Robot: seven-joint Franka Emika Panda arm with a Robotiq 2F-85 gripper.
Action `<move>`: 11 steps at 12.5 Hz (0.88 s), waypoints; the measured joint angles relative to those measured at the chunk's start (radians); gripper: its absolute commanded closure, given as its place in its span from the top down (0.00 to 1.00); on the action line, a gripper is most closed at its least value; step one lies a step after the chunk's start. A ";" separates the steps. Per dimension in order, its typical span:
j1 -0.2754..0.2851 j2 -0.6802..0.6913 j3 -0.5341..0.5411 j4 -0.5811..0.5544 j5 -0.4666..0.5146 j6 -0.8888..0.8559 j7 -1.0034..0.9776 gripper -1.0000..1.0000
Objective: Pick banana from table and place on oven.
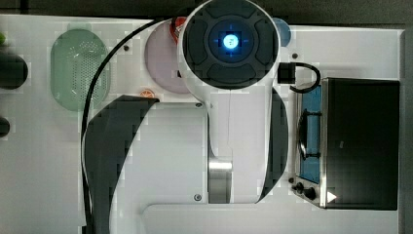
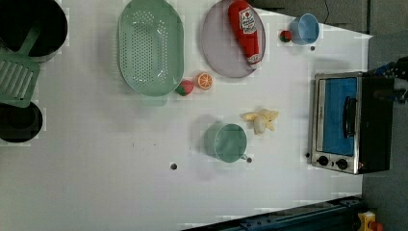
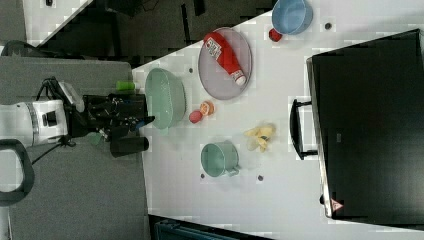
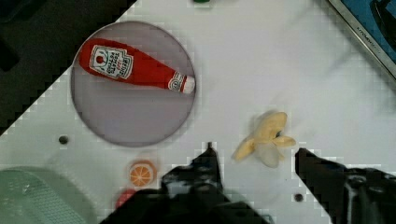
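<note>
Wrist view: the gripper (image 4: 254, 158) has its two dark fingers (image 4: 205, 172) spread wide with nothing between them, well above the table (image 4: 261, 60).
Banana: the banana (image 4: 266, 137) lies peeled-looking and pale yellow on the white top, just beyond the gap between the fingertips, not touched by either.
Writing: the ketchup bottle (image 4: 133, 70) carries a white label with a red tomato mark and small lettering I cannot read; a second round mark sits near its white cap.
Plate: the bottle lies flat on a grey-lilac plate (image 4: 93, 116), off to the side of the finger nearest it and further out than the banana.
Oven marks: the oven (image 2: 351, 122) has a small red-and-white warning triangle at one corner of its top, and a faint strip of lettering on its silver frame that is too small to make out.
Oven place: in the left view it stands at the left view's right, glass door and bar handle facing the banana, well apart from it.
Near the fingers: an orange slice (image 4: 142, 173) and a red fruit (image 4: 123, 196) lie beside the nearer finger; the green colander (image 4: 37, 196) is just past them.
Green cup: the green cup (image 2: 226, 142) stands just beside the banana in the left view.
Blue cup: a blue cup (image 2: 305, 29) with a small red fruit next to it sits at the far edge.
In the way: from the top view the arm covers the banana and cup.
</note>
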 measured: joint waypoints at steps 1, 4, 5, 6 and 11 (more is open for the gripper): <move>-0.008 -0.101 -0.004 -0.120 -0.006 -0.073 0.008 0.79; -0.030 -0.420 -0.028 -0.356 -0.014 -0.211 0.008 1.00; -0.032 -0.489 -0.038 -0.372 -0.012 -0.204 0.009 1.00; -0.034 -0.523 -0.042 -0.353 -0.009 -0.190 0.014 1.00; -0.048 -0.397 -0.047 -0.278 -0.020 -0.091 0.021 1.00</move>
